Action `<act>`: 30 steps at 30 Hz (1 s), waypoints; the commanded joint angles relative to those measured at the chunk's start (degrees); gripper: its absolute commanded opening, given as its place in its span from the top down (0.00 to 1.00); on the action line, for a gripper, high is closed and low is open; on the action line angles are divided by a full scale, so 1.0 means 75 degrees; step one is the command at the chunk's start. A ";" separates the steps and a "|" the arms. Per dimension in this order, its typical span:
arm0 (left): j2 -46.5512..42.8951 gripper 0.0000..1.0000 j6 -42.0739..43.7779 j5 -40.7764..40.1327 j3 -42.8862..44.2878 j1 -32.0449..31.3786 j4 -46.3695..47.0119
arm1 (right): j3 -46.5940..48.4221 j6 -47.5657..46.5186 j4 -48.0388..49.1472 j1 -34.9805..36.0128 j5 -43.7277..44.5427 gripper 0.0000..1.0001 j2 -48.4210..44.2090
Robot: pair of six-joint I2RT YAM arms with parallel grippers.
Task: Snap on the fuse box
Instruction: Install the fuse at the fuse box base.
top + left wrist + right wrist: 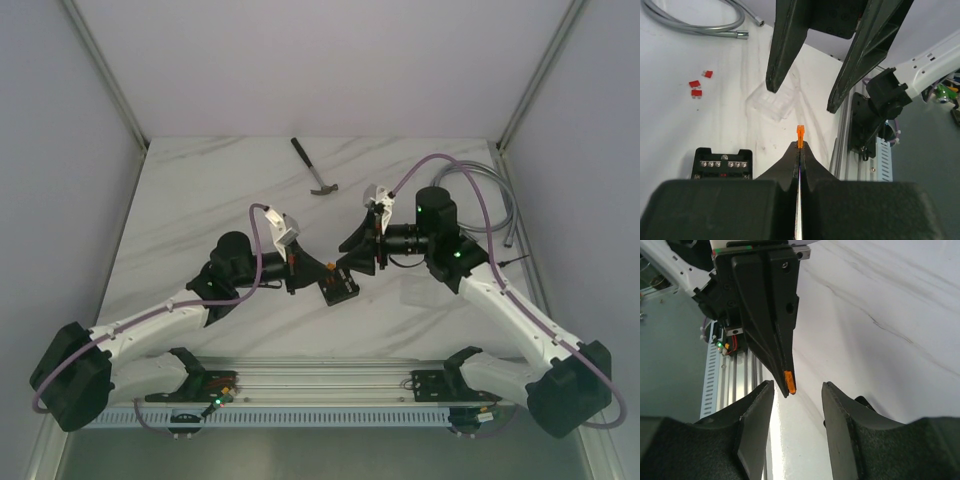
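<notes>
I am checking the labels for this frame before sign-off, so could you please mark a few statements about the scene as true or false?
1. The left gripper is shut on an orange fuse. True.
2. The right gripper is clamped on the fuse box. False: it is open and holds nothing, and the fuse box sits on the table.
3. The hammer lies on top of the fuse box. False: it lies apart from it, towards the far edge of the table.
4. The clear cover lies on the table, off the fuse box. True.
</notes>
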 commanded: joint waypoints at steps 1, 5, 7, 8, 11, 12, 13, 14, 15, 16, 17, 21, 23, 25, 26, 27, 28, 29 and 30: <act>0.0051 1.00 -0.0014 0.0554 0.0290 -0.0053 0.0393 | 0.0349 -0.0412 -0.0237 -0.0012 -0.0820 0.51 0.0124; 0.0038 1.00 -0.0064 0.0610 0.0336 -0.0108 0.0472 | 0.0365 -0.0499 -0.0332 0.0019 -0.0970 0.54 0.0233; 0.0049 1.00 -0.0072 0.0587 0.0353 -0.0133 0.0476 | 0.0371 -0.0514 -0.0336 0.0052 -0.1069 0.56 0.0273; 0.0067 1.00 -0.0075 0.0591 0.0367 -0.0146 0.0494 | 0.0376 -0.0513 -0.0342 0.0081 -0.1085 0.57 0.0294; 0.0126 1.00 -0.0110 0.0591 0.0413 -0.0176 0.0548 | 0.0389 -0.0532 -0.0324 0.0138 -0.1093 0.59 0.0364; 0.0158 1.00 -0.0142 0.0597 0.0424 -0.0194 0.0570 | 0.0389 -0.0527 -0.0324 0.0161 -0.1115 0.60 0.0389; 0.0183 1.00 -0.0136 0.0601 0.0445 -0.0201 0.0591 | 0.0399 -0.0533 -0.0321 0.0171 -0.1123 0.61 0.0411; 0.0192 1.00 -0.0147 0.0617 0.0463 -0.0216 0.0593 | 0.0401 -0.0539 -0.0324 0.0171 -0.1134 0.63 0.0414; 0.0209 1.00 -0.0147 0.0622 0.0479 -0.0224 0.0599 | 0.0401 -0.0551 -0.0324 0.0182 -0.1135 0.65 0.0420; 0.0216 1.00 -0.0144 0.0632 0.0481 -0.0231 0.0593 | 0.0401 -0.0558 -0.0317 0.0188 -0.1151 0.68 0.0421; 0.0218 1.00 -0.0144 0.0637 0.0477 -0.0236 0.0595 | 0.0401 -0.0576 -0.0316 0.0183 -0.1177 0.70 0.0411; 0.0249 1.00 -0.0105 0.0637 0.0471 -0.0242 0.0548 | 0.0389 -0.0626 -0.0321 0.0181 -0.1191 0.73 0.0364; 0.0262 1.00 -0.0104 0.0659 0.0452 -0.0242 0.0526 | 0.0389 -0.0648 -0.0324 0.0189 -0.1187 0.74 0.0352; 0.0263 1.00 -0.0129 0.0692 0.0440 -0.0248 0.0551 | 0.0389 -0.0658 -0.0318 0.0182 -0.1232 0.78 0.0355; 0.0247 1.00 -0.0135 0.0687 0.0442 -0.0245 0.0555 | 0.0399 -0.0663 -0.0323 0.0185 -0.1240 0.79 0.0362; 0.0232 1.00 -0.0131 0.0679 0.0440 -0.0242 0.0542 | 0.0400 -0.0673 -0.0323 0.0189 -0.1249 0.80 0.0373; 0.0229 1.00 -0.0114 0.0677 0.0436 -0.0243 0.0543 | 0.0401 -0.0676 -0.0327 0.0183 -0.1277 0.81 0.0374; 0.0211 1.00 -0.0112 0.0674 0.0432 -0.0242 0.0529 | 0.0401 -0.0684 -0.0324 0.0184 -0.1295 0.82 0.0365; 0.0210 1.00 -0.0102 0.0650 0.0428 -0.0242 0.0508 | 0.0401 -0.0694 -0.0324 0.0188 -0.1299 0.84 0.0363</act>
